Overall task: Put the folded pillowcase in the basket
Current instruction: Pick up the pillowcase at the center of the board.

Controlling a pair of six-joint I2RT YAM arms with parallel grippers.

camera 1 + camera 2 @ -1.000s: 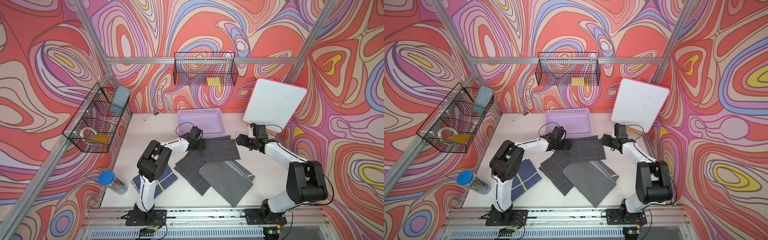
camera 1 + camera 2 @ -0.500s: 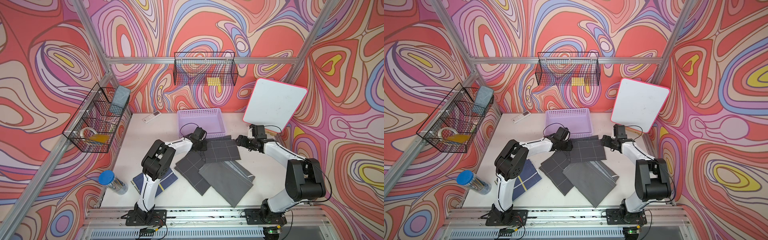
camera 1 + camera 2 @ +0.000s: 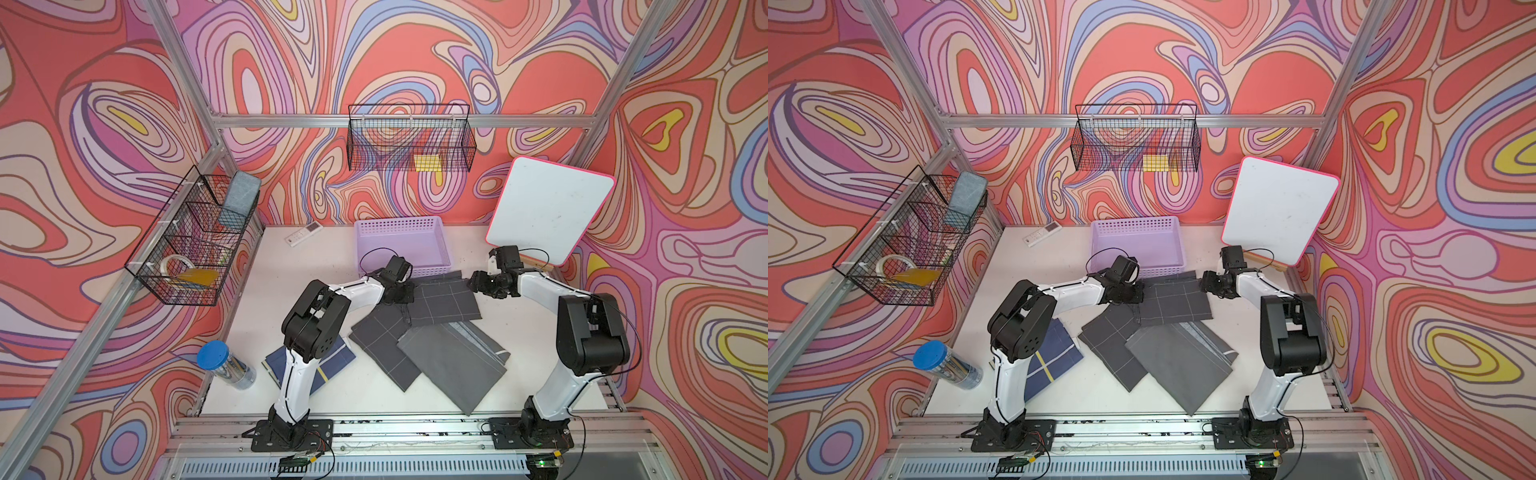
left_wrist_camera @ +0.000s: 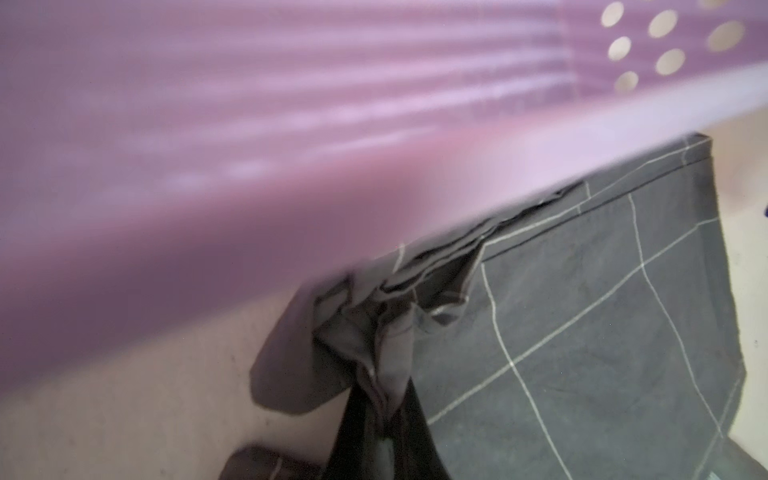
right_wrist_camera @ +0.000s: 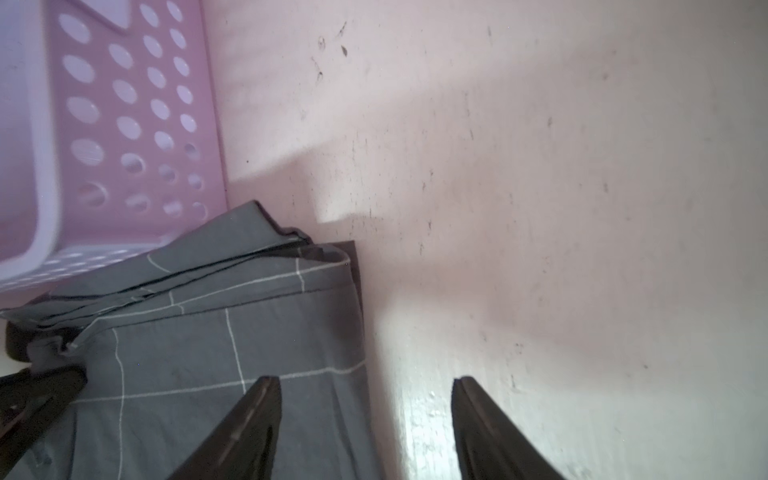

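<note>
Top views both show the pillowcase (image 3: pixel 444 297) (image 3: pixel 1177 301), dark grey with pale checks, lying folded on the table (image 3: pixel 299 266) outside the basket (image 3: pixel 395 226) (image 3: pixel 1133 226), its far edge against the basket's near wall. The left gripper (image 3: pixel 405 293) sits at one end of it and the right gripper (image 3: pixel 478 284) at the opposite end. Two more grey cloths (image 3: pixel 451 365) lie just nearer the arm bases. Left wrist view: the left gripper (image 4: pixel 384 432) has its jaws together, pinching a bunched corner of the pillowcase (image 4: pixel 582 311), whose layers wrinkle up toward the grip. The basket (image 4: pixel 291 104) fills the blurred space beyond, close to the cloth's edge. Right wrist view: the right gripper (image 5: pixel 363 379) has its jaws apart and holds nothing. One finger is over the pillowcase (image 5: pixel 208 353) and the other over bare table (image 5: pixel 540 208), so the cloth's side edge runs between them. The pillowcase's far corner meets the basket (image 5: pixel 124 104) at its holed wall.
</note>
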